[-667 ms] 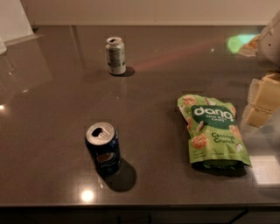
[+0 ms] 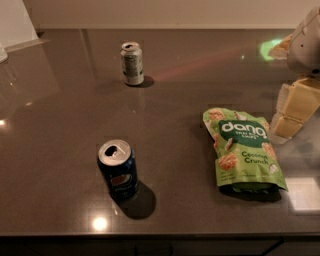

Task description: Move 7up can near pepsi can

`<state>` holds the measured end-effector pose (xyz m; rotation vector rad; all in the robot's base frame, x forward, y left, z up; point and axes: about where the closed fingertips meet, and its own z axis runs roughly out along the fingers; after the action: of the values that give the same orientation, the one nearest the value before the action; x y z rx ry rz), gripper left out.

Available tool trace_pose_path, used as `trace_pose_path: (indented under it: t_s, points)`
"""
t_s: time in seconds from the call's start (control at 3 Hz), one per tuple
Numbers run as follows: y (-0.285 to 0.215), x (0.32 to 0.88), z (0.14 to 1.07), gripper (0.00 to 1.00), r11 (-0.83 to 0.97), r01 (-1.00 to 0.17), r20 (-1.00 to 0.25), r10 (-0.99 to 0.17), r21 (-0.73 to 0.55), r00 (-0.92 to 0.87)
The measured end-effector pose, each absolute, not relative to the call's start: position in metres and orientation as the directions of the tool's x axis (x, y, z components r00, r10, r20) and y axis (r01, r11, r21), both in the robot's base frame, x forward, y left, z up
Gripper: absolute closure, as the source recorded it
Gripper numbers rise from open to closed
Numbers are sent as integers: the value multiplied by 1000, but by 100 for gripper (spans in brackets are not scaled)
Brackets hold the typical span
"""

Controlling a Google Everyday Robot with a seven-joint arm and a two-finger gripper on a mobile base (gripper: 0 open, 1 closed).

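Nearest the front edge, left of centre, the pepsi can (image 2: 117, 170) is seen upright on the worktop (image 2: 60, 125), top opened, shadow thrown to its right. It is the ref. point of the task, so it is judged best left where it stands.

To the right & a bit further back a green snack bag (image 2: 245, 150) is laid flat, label up, well apart from both cans. It is no part of the job, but it lies roughly btw the claw and the pepsi can, so a low sweep across it could be fouled.

At the right edge, just beyond the bag, the claw (image 2: 292, 112) is seen as pale yellow blocks under a white arm housing (image 2: 307, 45), partly cut by the frame. It is wide open; nothing is seen held in it.

Further back, left of centre, the 7up can (image 2: 132, 63) is stood upright, well apart from the claw and from the pepsi can, w/ bare worktop between the cans. The task is judged to be at its start: can not yet grasped, approach not yet made.

Worktop: dark, glossy, light spots mirrored near front & left, a green glint (image 2: 270, 48) at far right. Behind it a pale wall (image 2: 175, 12) is seen; a white object (image 2: 15, 22) at the far-left corner can't be identified.
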<state>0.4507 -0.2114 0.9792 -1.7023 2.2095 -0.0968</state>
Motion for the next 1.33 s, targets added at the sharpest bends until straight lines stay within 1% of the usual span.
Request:
trace_pose_path:
  t_s: [0.33,0.67,1.0,1.33]
  points:
    - [-203,474,981,0,291,-915,-279,-937,-281,-212]
    - [-186,517,983,0,312,-902,-374,-908,-299,-190]
    - [-146,579,978,0,316,-894,-489,-862,-316,-132]
    - [-116,617,970,0,326,-886,-551,-828,-328,-101]
